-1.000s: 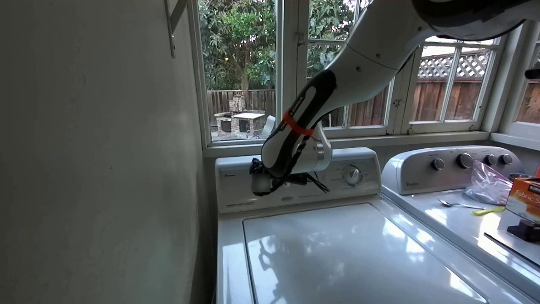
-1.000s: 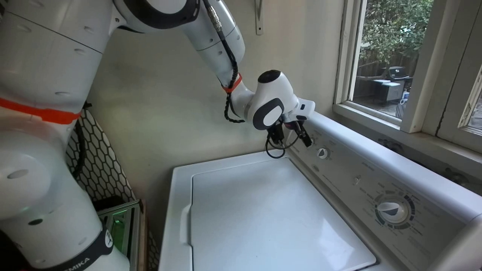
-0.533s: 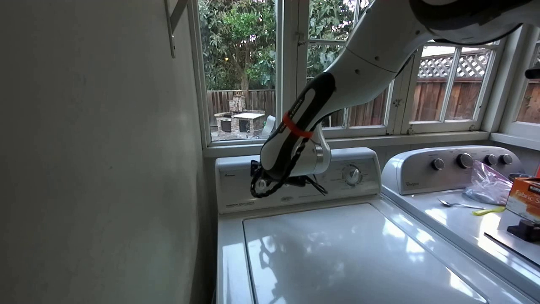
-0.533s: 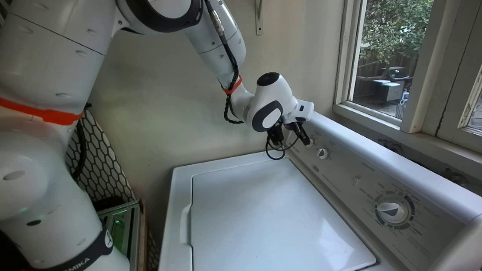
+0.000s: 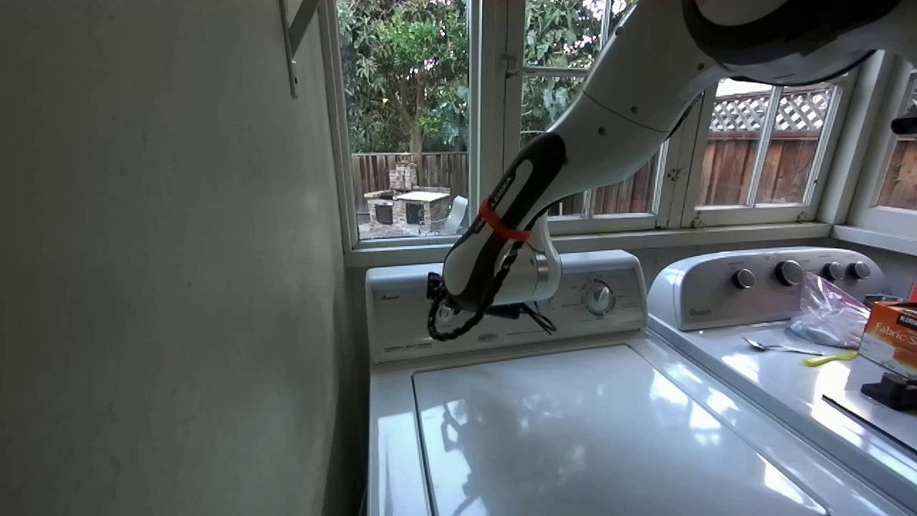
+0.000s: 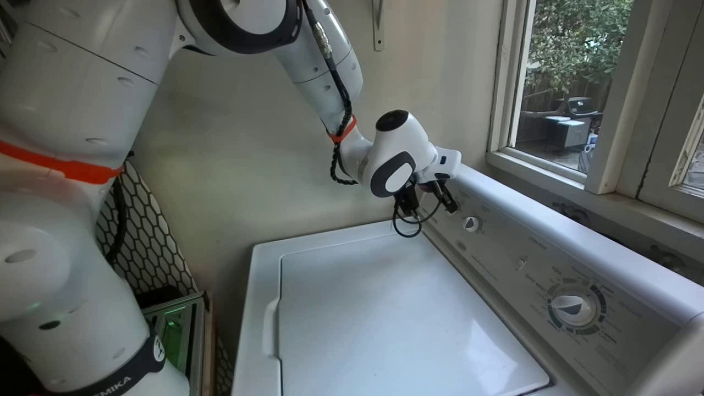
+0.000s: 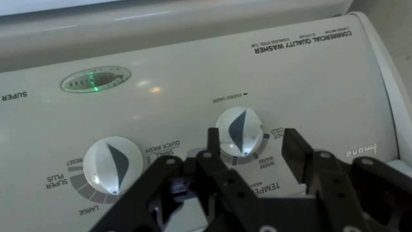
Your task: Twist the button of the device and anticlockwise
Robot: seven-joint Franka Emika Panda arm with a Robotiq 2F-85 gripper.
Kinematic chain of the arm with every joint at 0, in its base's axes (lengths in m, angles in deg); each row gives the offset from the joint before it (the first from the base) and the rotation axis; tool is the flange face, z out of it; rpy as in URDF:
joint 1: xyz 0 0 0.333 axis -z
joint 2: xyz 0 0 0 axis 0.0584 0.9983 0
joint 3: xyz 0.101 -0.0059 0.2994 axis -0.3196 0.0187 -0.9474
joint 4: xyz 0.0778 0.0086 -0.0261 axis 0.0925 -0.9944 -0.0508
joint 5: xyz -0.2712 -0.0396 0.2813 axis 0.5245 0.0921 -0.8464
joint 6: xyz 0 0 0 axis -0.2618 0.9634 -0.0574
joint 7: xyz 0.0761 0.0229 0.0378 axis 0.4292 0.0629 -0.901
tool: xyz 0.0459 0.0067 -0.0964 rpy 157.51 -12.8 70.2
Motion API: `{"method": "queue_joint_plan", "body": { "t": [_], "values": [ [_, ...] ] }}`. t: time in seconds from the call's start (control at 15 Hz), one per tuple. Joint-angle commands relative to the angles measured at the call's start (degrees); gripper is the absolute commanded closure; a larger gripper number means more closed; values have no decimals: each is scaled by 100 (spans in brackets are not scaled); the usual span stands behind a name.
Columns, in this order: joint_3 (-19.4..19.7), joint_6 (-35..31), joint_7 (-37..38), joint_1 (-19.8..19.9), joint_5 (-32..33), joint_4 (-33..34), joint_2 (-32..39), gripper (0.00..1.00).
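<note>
With fingers [image 7: 295,153] apart, the gripper [image 7: 252,133] faced the washer [image 6: 410,308], its temperature knob [image 7: 238,131] lying nearer one finger, so centring before closing and twisting anticlockwise seemed wise.

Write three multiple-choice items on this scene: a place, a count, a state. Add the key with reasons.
1. Where is the orange box?
A) on the windowsill
B) on the appliance beside the washer
C) on the washer's lid

2. How many knobs show on that appliance's console?
A) two
B) six
C) four

3. How does the gripper stand?
A) open
B) shut on the washer's dial
C) shut, holding nothing

1 B: it stands on that appliance's top in an exterior view.
2 C: four round knobs sit in a row.
3 A: its fingers stand apart in the wrist view.
</note>
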Motion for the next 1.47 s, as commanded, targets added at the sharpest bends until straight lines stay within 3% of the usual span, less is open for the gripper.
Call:
{"method": "queue_joint_plan", "body": {
  "t": [0.0, 0.2, 0.27, 0.6, 0.8, 1.4],
  "values": [
    [167, -93, -157, -188, -192, 85, 117, 74],
    [344, -54, -31, -360, -81, 85, 87, 98],
    [409, -50, -43, -424, -74, 86, 81, 100],
    [584, 103, -206, -590, 102, 60, 33, 96],
    [592, 271, -726, -591, 176, 58, -19, 96],
    [1390, 717, -1655, -1336, 995, 212, -87, 96]
  ]
}}
